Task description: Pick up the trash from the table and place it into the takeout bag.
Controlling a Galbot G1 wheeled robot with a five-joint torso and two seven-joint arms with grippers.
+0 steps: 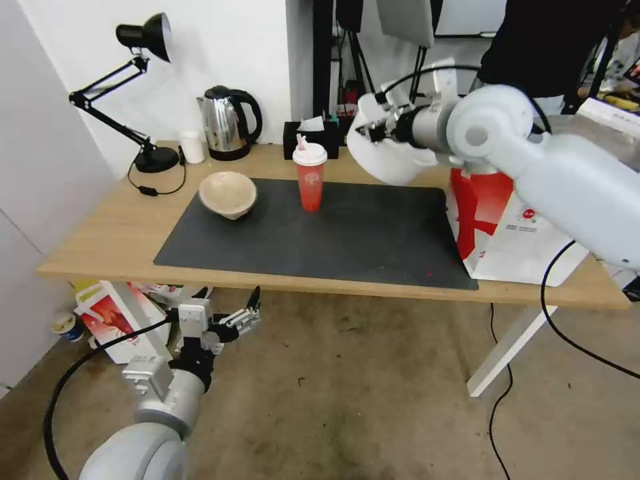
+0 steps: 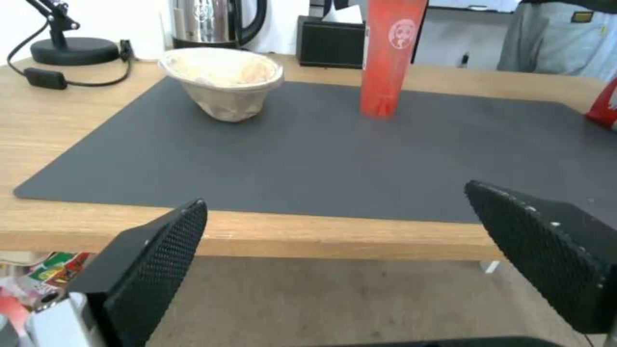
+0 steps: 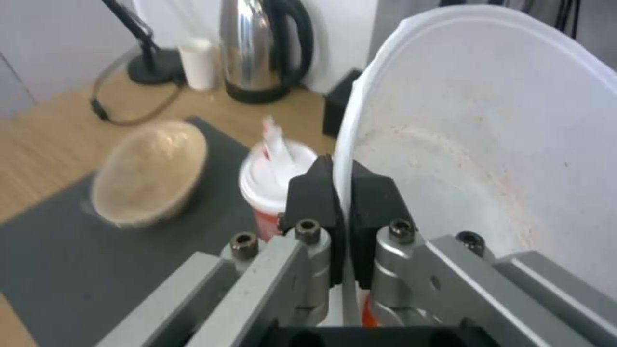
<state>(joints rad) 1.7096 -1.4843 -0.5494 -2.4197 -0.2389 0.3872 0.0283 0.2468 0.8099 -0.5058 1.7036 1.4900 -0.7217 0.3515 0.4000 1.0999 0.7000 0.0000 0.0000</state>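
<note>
Right gripper (image 1: 365, 131) raised above the far right part of the surface (image 1: 120, 227), fingers (image 3: 315, 193) clamped on the rim of the large white plastic bowl (image 1: 387, 153). Bowl held clear of the surface, tipped on its side, faintly stained inside (image 3: 489, 144) as seen from the right wrist, one finger on each side of the thin rim. Just beside and below it, at the right end of the surface, the takeout bag (image 1: 527, 233), white with a red side panel and a small round red logo.

Still standing on the dark grey mat (image 1: 347, 233): translucent red drink cup (image 1: 310, 177), upright, white lid on, near the mat's far edge; smaller beige paper-pulp bowl (image 1: 228, 194) at the mat's far left corner, well apart from the cup. Same two seen from the left wrist, bowl (image 2: 223, 82) and cup (image 2: 389, 58).

Left gripper (image 1: 227, 300) a little higher than the surface, in front of its near edge and off to the left, over the floor, fingers (image 2: 154, 260) spread wide apart and holding nothing.

Along the back of the surface: black desk lamp (image 1: 143, 40), small white cup (image 1: 192, 147), steel kettle (image 1: 227, 123), black tissue box (image 1: 310, 137).
</note>
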